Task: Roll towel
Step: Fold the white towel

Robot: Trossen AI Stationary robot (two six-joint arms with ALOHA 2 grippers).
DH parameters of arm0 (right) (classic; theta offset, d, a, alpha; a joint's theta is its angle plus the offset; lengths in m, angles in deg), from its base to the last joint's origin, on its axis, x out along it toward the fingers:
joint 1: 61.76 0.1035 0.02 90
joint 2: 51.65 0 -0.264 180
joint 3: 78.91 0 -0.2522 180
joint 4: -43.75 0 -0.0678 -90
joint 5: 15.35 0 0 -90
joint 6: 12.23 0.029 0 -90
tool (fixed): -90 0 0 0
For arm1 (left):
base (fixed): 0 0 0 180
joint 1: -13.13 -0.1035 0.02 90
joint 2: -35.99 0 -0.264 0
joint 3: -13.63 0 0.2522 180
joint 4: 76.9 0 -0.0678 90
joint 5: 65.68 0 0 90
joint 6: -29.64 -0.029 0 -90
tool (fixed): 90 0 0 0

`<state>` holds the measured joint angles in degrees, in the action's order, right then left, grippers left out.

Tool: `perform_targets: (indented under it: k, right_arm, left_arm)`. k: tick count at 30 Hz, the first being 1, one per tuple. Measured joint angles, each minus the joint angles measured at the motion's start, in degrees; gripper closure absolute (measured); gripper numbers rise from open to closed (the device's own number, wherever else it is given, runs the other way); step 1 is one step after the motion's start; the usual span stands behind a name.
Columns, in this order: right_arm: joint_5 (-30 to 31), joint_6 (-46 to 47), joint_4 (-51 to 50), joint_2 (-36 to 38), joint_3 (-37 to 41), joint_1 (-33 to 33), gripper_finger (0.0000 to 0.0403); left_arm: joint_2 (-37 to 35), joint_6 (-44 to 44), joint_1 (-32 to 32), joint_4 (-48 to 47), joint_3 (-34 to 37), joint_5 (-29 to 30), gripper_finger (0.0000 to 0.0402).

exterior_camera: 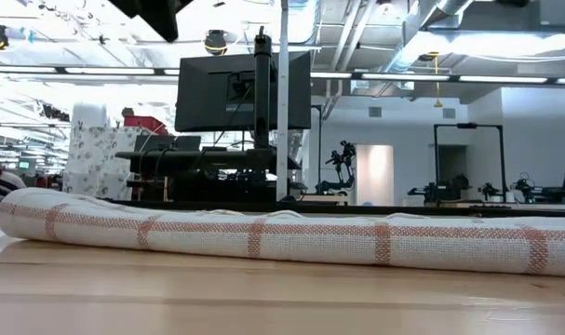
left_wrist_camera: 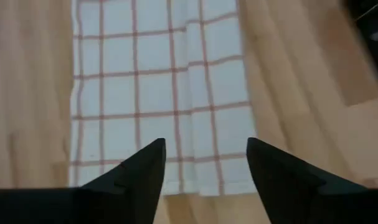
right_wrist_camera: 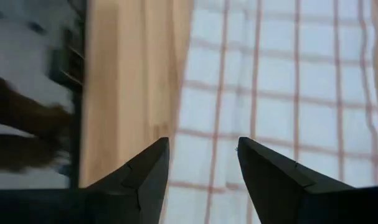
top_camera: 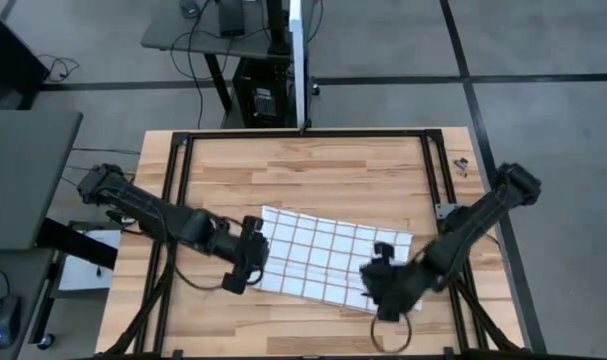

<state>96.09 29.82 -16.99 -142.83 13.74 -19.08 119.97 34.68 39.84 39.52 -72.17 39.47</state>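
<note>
The towel [top_camera: 328,255], white with a grid of thin red-brown lines, lies spread on the wooden table near its front edge. In the low view its near edge [exterior_camera: 282,237] shows as a thick rolled band across the whole picture. My left gripper [top_camera: 251,255] hangs open over the towel's left end, and the cloth [left_wrist_camera: 164,93] shows below its spread fingers [left_wrist_camera: 204,143]. My right gripper [top_camera: 381,280] hangs open over the towel's right near corner, with the cloth [right_wrist_camera: 288,81] under its fingers [right_wrist_camera: 201,142]. Only my left gripper shows in the low view.
A black metal frame [top_camera: 183,180] runs along the table's left, right and far sides. A small dark object [top_camera: 461,165] lies by the far right rail. Bare wood [top_camera: 303,165] lies between the towel and the far edge. A monitor stand [exterior_camera: 262,121] rises beyond the table.
</note>
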Motion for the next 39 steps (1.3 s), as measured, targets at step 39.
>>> perform_targets:
  k: [39]
  right_arm:
    - [3.63,18.49,-5.12,-25.49,-2.54,12.87,0.0218]
  left_arm:
    - [28.85,26.29,10.70,7.09,-0.32,9.74,0.0178]
